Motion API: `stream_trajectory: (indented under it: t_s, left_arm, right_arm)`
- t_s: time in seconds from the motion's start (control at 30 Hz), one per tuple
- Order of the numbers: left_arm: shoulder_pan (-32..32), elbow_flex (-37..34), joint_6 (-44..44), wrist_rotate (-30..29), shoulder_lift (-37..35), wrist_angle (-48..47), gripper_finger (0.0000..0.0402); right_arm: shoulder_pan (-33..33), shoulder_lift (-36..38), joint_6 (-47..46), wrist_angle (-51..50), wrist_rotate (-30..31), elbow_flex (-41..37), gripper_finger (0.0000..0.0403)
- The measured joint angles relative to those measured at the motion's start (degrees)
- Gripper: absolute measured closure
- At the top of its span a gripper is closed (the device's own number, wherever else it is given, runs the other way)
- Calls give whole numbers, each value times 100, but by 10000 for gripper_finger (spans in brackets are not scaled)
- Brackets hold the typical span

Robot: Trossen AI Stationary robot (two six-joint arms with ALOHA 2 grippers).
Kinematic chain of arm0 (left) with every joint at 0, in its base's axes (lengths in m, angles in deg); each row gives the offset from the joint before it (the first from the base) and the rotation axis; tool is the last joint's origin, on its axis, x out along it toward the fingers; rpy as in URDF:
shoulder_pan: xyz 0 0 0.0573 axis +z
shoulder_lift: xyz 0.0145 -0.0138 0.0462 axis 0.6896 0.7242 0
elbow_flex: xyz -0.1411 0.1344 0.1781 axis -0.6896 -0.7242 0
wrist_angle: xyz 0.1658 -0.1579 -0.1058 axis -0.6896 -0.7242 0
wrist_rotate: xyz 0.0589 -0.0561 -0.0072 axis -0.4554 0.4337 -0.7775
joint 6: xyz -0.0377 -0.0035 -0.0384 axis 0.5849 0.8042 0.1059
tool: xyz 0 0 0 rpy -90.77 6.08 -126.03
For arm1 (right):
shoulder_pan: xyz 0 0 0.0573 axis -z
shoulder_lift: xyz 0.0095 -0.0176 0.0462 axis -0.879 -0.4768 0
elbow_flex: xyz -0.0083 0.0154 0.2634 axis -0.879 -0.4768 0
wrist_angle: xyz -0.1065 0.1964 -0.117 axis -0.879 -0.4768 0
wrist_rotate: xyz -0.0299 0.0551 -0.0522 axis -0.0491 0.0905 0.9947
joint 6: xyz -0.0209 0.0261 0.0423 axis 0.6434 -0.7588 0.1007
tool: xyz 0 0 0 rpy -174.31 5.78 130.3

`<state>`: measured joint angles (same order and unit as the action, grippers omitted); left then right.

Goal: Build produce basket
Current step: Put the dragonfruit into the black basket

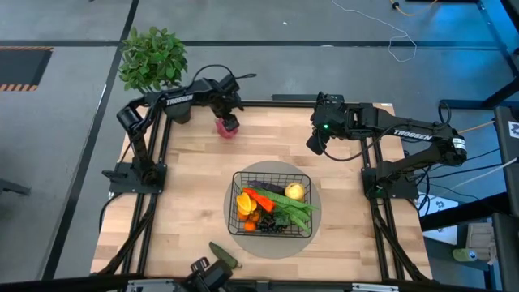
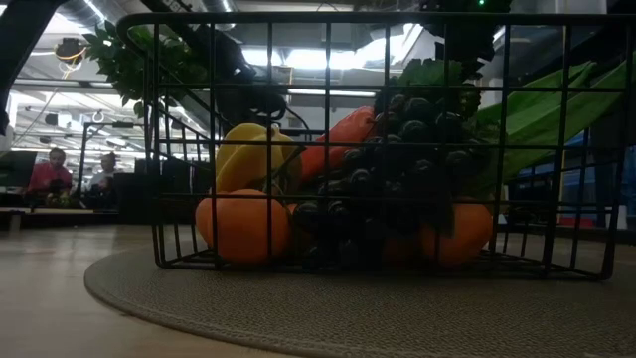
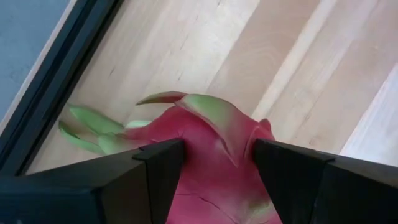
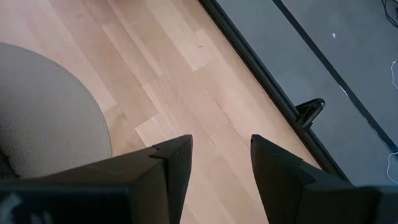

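Between left claw (image 3: 214, 163) fingers: dragon fruit (image 3: 211, 155) gripped; right claw (image 4: 221, 162) parted, empty.

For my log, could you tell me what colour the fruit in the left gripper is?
Pink dragon fruit with green-tipped scales, best in the left wrist view.

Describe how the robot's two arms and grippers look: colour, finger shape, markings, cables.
Both arms are black, with white TROSSEN lettering along a link and dark cables looping by the wrists. The left gripper and right gripper each have two flat, blocky matte black fingers. A green light glows on the right arm.
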<state>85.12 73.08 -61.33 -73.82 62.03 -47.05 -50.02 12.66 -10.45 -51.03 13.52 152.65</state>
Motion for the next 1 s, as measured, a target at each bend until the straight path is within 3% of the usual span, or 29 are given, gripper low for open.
stream_trajectory:
  t_s: [0.2,0.47,0.7,1.0]
  left_arm:
    - [-125,-2,284,-318,3,-7,239]
    - [-286,-9,578,-624,9,-15,386]
    - [-515,-36,682,-754,-227,-145,401]
    - [-853,-39,874,-1050,-1143,-400,400]
  right_arm:
    - [-2,0,0,0,0,0,248]
    - [0,2,-2,0,-1,0,248]
    - [0,2,8,-2,-2,0,248]
    - [0,2,20,-4,1,0,248]
